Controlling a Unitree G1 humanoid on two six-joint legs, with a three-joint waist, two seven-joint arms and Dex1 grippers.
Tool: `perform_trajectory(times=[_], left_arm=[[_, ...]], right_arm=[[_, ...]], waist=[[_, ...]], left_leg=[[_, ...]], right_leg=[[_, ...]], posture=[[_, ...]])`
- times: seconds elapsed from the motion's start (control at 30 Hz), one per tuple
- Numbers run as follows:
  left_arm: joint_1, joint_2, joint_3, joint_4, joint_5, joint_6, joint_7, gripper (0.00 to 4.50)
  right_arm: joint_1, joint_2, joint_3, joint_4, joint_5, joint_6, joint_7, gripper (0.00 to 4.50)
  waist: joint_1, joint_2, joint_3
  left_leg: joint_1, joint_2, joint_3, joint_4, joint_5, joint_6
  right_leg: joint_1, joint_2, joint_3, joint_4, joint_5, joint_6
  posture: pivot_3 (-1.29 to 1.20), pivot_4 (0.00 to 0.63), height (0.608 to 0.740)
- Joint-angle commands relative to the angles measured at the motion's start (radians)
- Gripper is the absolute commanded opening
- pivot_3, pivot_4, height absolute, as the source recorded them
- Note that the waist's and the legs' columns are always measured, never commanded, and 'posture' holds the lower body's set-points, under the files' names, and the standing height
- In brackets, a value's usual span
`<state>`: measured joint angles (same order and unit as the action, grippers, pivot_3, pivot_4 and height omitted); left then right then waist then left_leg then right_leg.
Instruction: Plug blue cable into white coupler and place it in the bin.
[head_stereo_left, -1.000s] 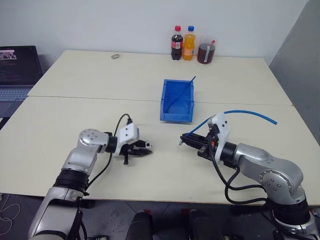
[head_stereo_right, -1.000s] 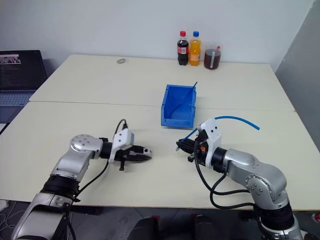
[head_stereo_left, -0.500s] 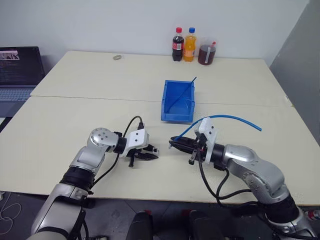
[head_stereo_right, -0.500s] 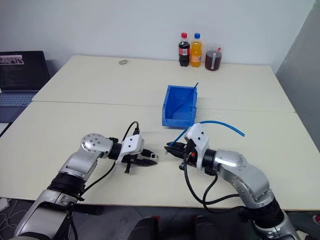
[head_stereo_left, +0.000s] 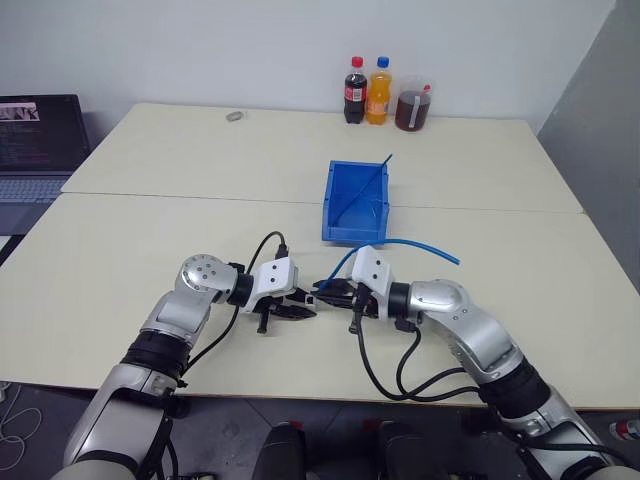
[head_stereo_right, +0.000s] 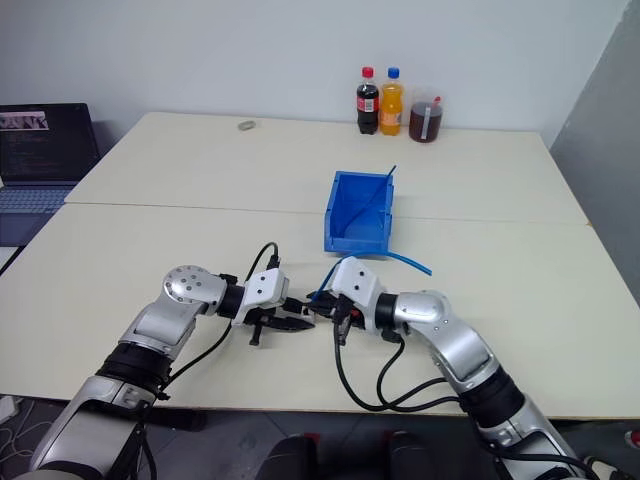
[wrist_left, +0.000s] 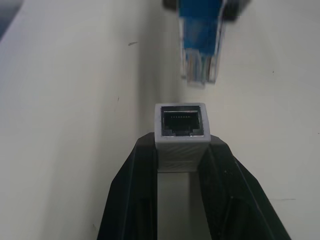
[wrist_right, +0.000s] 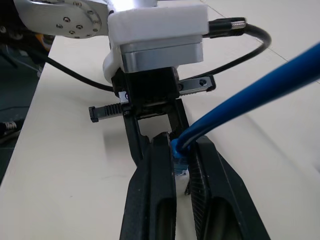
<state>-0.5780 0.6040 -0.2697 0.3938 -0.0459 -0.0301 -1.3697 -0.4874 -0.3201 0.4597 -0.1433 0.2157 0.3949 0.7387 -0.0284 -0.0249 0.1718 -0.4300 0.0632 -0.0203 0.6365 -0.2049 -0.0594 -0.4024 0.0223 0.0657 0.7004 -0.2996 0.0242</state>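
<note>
Head pair looked down over table; wrist views sat close, facing each other, sharing plug and coupler

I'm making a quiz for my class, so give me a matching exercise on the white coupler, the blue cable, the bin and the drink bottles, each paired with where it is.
Things:
1. white coupler
2. blue cable
3. bin
4. drink bottles

Places:
A. far edge of the table
B. clamped in the right gripper
C. mid-table, beyond both grippers
D. clamped in the left gripper

Pairs: 1-D, 2-B, 3-C, 4-A
</note>
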Motion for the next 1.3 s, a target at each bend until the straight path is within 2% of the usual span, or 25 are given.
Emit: perform_trajectory(times=[0.03,0.57,0.9,1.3], left_arm=[[0.026,0.007,-0.036,0.017,0.029,0.013,-0.01,0.79],[0.028,0.015,-0.034,0.024,0.031,0.005,-0.014,0.79],[0.026,0.015,-0.039,0.021,0.031,-0.004,-0.021,0.79],[0.03,0.013,-0.038,0.016,0.03,-0.003,-0.019,0.79]], right_arm=[[-0.028,0.026,0.009,0.014,-0.038,-0.039,0.006,0.09],[-0.051,0.017,0.025,0.1,-0.125,-0.107,0.105,0.09],[-0.129,0.049,0.052,0.197,-0.171,-0.149,0.159,0.09],[-0.161,0.025,0.102,0.232,-0.205,-0.121,0.291,0.09]], waist=[[0.0,0.0,0.0],[-0.001,0.001,-0.002],[-0.003,0.001,-0.005],[-0.004,0.001,-0.005]], left_leg=[[0.0,0.0,0.0,0.0,0.0,0.0],[0.0,0.0,0.0,0.0,0.0,0.0],[0.001,0.0,0.001,0.0,0.0,0.0],[0.015,0.001,0.001,-0.004,0.0,0.0]], right_leg=[[0.0,0.0,0.0,0.0,0.0,0.0],[0.0,0.0,0.0,0.0,0.0,0.0],[0.0,0.0,0.001,0.001,0.0,0.0],[0.013,0.001,0.001,-0.001,-0.003,-0.001]], posture=[[0.0,0.15,0.74],[0.0,0.15,0.74],[0.0,0.15,0.74],[0.0,0.15,0.74]])
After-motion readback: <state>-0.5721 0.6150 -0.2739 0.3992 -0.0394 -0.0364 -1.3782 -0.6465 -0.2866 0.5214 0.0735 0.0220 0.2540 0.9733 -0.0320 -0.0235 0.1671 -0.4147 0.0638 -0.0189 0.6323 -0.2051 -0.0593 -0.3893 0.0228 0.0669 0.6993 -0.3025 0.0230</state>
